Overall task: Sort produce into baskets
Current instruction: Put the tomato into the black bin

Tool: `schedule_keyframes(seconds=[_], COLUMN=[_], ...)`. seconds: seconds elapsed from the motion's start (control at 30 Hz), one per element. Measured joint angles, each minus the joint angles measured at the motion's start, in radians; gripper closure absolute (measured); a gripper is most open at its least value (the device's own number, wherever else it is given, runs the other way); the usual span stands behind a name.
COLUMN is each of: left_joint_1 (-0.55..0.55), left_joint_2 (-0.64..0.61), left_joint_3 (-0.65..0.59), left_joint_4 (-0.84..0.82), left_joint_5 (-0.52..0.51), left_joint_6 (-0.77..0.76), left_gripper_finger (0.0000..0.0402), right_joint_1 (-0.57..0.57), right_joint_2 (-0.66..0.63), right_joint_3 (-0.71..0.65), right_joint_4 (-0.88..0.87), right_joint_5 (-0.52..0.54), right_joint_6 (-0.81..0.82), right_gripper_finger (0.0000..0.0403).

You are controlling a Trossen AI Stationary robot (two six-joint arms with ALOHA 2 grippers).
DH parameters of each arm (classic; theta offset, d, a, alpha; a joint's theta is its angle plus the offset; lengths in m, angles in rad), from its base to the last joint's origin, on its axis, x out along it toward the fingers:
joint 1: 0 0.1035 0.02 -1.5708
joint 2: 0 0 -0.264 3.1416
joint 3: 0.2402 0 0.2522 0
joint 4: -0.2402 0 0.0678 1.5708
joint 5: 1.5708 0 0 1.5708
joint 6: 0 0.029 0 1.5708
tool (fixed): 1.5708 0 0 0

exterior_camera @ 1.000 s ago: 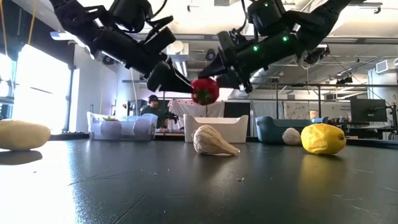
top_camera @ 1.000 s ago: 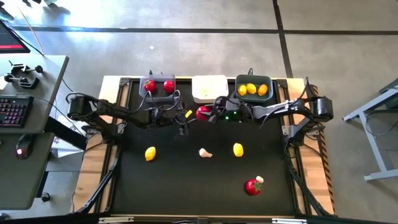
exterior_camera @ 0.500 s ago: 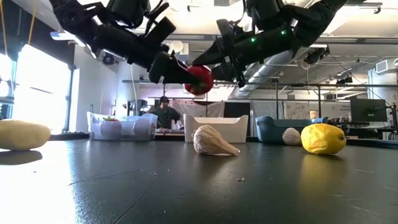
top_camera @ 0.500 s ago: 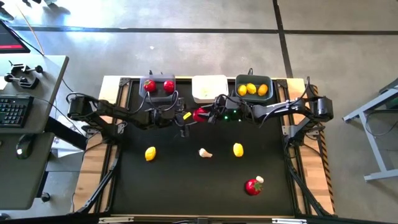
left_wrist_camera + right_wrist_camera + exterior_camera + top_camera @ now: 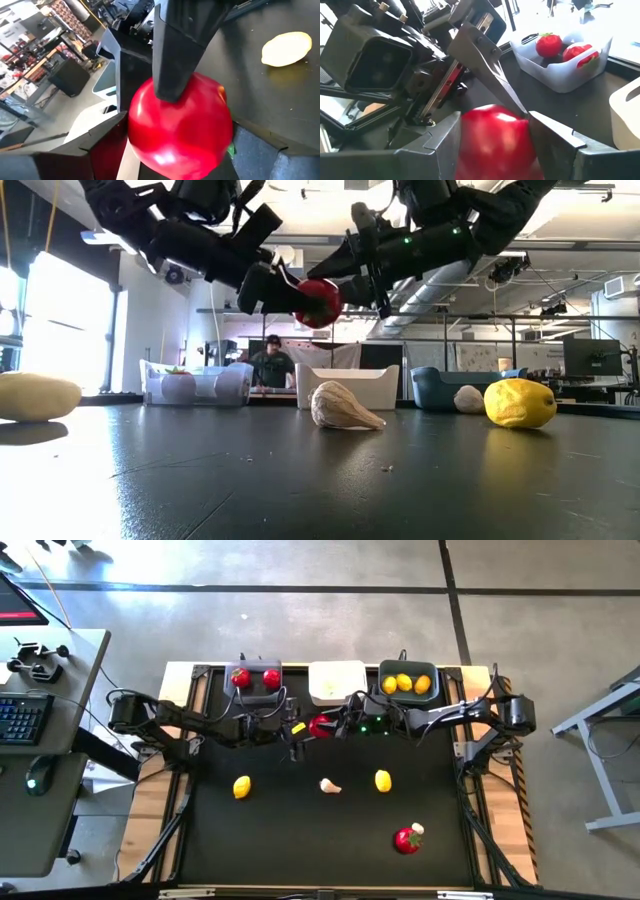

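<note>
Two dark robot arms meet in the air above the back of a black table (image 5: 300, 830), passing a glossy red round toy tomato (image 5: 318, 302) from one to the other. The right gripper (image 5: 338, 724) has its fingers clamped on the tomato's sides, as its own wrist view shows. The left gripper (image 5: 298, 727) reaches in from the opposite side with its fingers spread around the same tomato, one finger (image 5: 180, 45) lying across the red skin; whether it is already pressing cannot be told. The tomato hangs well above the tabletop, just in front of three small plastic tubs lined along the back edge: a grey tub (image 5: 254, 668) holding two tomatoes, a white tub (image 5: 336, 670), and a dark teal-green tub (image 5: 408, 667) holding lemons. This looks like a handover step, the tomato bound for the grey tub on the left arm's side. The next move probably calls for the left gripper to close firmly before the right one lets go. Two yellow lemons, a garlic bulb and another tomato with garlic beside it lie on the table.
</note>
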Motion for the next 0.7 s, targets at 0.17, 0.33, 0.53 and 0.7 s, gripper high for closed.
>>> schedule_keyframes(seconds=[0.17, 0.33, 0.53, 0.7], left_joint_1=[-0.004, -0.005, 0.012, 0.067], left_joint_2=[0.000, 0.000, -0.003, -0.023], left_joint_3=[0.000, 0.000, 0.000, 0.000], left_joint_4=[-0.007, -0.012, -0.038, -0.113], left_joint_5=[0.013, 0.013, -0.031, -0.102], left_joint_6=[0.001, 0.002, 0.003, -0.025], left_gripper_finger=[0.0137, 0.0148, 0.0150, 0.0151], right_joint_1=[0.012, 0.010, 0.010, 0.002], right_joint_2=[0.000, -0.006, -0.072, -0.166], right_joint_3=[0.000, 0.000, 0.000, 0.000], right_joint_4=[0.018, 0.043, 0.024, -0.105], right_joint_5=[0.063, 0.083, 0.081, 0.166], right_joint_6=[-0.027, -0.060, -0.159, -0.211], right_gripper_finger=[0.0188, 0.0157, 0.0144, 0.0144])
